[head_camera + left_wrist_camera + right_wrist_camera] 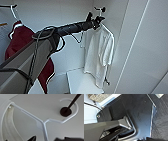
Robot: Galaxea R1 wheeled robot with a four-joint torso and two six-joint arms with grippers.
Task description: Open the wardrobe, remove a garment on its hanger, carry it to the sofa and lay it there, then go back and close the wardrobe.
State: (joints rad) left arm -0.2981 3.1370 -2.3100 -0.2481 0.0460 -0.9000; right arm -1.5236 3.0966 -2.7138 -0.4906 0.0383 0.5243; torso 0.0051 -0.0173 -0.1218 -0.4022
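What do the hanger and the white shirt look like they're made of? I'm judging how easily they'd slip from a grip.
The hanger looks like smooth, glossy white plastic or coated metal; its slim arms catch light. The shirt looks like thin, matte woven or knit fabric, hanging in soft folds.

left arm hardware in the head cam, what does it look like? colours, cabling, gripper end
The left arm has a boxy grey upper link, then a round black forearm tube with a glossy sheen. Black cables loop loosely around the joint between them, and one runs down along the grey link. The left gripper is black and compact; its finger detail is too blurred to describe.
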